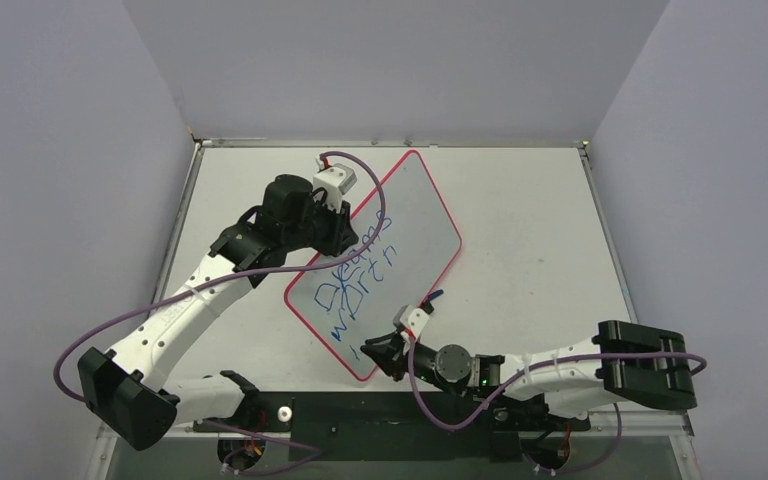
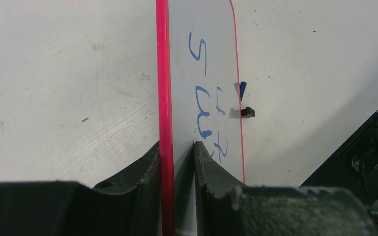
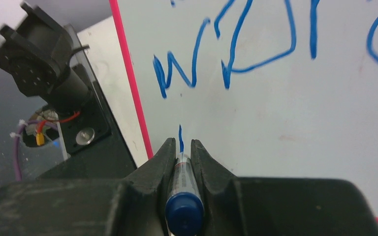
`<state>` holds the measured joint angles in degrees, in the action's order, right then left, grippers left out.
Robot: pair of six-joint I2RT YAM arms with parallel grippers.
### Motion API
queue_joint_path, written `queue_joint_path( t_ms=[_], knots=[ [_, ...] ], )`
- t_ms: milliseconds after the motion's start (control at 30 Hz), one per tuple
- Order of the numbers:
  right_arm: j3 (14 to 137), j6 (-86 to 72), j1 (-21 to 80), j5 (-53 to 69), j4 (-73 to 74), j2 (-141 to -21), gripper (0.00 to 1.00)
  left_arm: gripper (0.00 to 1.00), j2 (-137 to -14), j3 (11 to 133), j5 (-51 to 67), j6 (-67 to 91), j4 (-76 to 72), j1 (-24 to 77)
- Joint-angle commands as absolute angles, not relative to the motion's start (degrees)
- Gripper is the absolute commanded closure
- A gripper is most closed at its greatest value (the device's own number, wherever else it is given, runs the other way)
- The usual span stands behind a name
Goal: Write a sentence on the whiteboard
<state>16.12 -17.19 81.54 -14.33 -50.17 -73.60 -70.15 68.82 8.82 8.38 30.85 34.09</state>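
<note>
The whiteboard (image 1: 415, 225), white with a thin red rim, lies tilted on the table. The sentence (image 1: 355, 280) is blue scrawl in two uneven lines across its lower half. My left gripper (image 1: 345, 228) is shut on the board's far left rim, and in the left wrist view (image 2: 176, 147) the red edge runs between its jaws. My right gripper (image 1: 378, 352) is at the board's near corner, shut on a blue marker (image 3: 183, 196). The marker tip touches the board (image 3: 300, 123) at the end of a short blue stroke (image 3: 180, 136) below a "w" (image 3: 177, 71).
A small black clip (image 2: 246, 112) and a dark blue piece (image 2: 241, 88) sit on the board's right rim. A black rail (image 1: 380, 410) and the arm bases run along the table's near edge. A black motor housing (image 3: 34, 64) stands left of the marker. Walls enclose the table (image 1: 540, 230).
</note>
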Motion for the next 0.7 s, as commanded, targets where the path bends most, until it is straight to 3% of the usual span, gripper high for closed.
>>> queue_joint_path(
  t_ms=[0,667],
  knots=[
    [20.04,-13.29,81.91,-16.04,-49.53,-69.21,1.00,1.00,-68.48,69.49,2.56,3.16,24.69,33.42],
    [24.98,-11.45,80.06,-16.14,-53.53,-76.49,1.00,1.00,-68.69,69.48,2.72,3.25,24.74,33.22]
  ],
)
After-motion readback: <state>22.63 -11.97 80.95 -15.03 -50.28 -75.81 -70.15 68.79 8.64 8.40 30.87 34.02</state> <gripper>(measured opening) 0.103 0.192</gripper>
